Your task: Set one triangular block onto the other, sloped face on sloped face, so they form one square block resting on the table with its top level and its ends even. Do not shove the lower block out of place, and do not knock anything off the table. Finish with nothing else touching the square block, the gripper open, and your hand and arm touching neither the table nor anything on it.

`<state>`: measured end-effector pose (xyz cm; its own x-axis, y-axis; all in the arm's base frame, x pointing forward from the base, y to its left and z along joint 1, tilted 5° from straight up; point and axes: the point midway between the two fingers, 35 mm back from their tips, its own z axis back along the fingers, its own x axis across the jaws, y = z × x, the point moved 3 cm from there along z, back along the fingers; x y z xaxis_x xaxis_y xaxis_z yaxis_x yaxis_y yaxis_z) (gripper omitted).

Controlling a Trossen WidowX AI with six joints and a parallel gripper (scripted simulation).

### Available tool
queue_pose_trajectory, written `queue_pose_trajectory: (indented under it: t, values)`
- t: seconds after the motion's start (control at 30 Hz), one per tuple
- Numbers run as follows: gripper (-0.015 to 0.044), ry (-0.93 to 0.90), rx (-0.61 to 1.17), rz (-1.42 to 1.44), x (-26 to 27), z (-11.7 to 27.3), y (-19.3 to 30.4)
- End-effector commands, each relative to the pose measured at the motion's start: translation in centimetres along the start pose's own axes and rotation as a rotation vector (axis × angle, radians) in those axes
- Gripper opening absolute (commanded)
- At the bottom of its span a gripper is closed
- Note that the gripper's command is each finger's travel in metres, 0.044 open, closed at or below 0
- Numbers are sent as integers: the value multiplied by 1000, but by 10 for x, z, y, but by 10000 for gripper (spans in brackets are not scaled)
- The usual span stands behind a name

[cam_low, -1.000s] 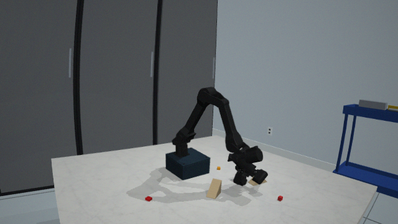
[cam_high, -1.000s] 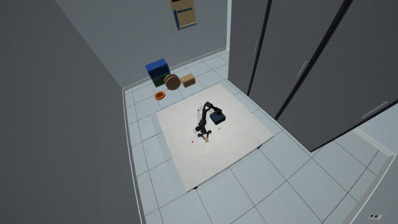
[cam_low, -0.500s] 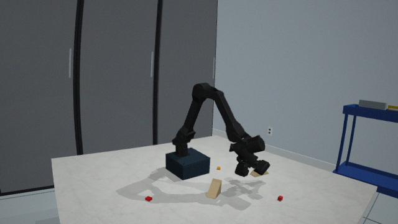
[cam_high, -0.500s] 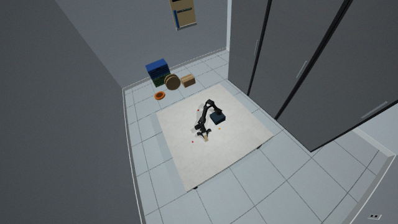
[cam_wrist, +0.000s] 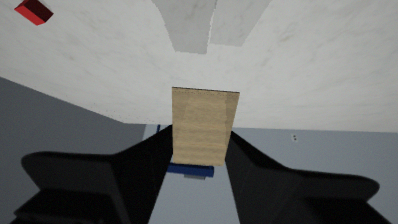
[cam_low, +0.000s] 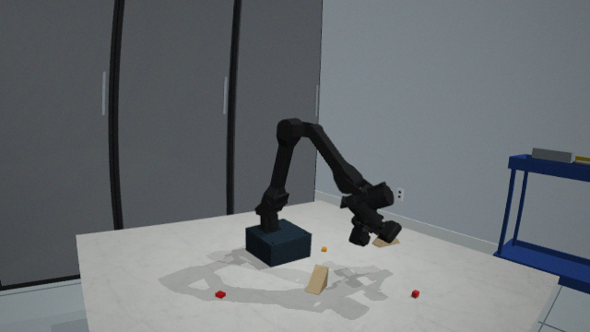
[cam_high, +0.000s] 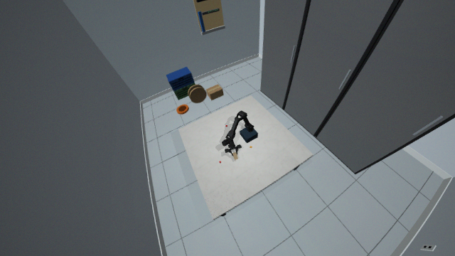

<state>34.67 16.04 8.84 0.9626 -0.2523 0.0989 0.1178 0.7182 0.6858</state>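
Note:
My gripper (cam_high: 233,152) (cam_low: 375,237) (cam_wrist: 200,128) is shut on a tan triangular block (cam_high: 235,156) (cam_low: 386,243) (cam_wrist: 205,120), one finger on each side. The block is held up above the table (cam_high: 256,181) (cam_low: 152,254) (cam_wrist: 100,60); in the wrist view it shows a rectangular face. The other tan triangular block (cam_low: 318,279) stands on the table in front of the base in the exterior view, its sloped face visible. It is apart from the held block. I cannot make it out in the top view or the wrist view.
One red piece (cam_high: 220,162) (cam_low: 415,293) (cam_wrist: 34,12) lies beyond the gripper's side, and another red piece (cam_high: 226,126) (cam_low: 220,294) lies on the arm's far side. A small orange piece (cam_high: 251,146) (cam_low: 324,249) lies near the dark blue base (cam_high: 249,135) (cam_low: 278,244).

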Motion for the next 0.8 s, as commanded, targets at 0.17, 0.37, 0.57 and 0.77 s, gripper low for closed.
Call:
queue_pose_trajectory:
  t: [0.17,0.37,0.57,0.77]
  values:
    - [0,9,-41,199,2,-3,2]
    - [0,25,-77,387,3,-6,4]
    - [0,47,-112,575,4,-8,6]
    - [0,77,-144,763,5,-10,8]
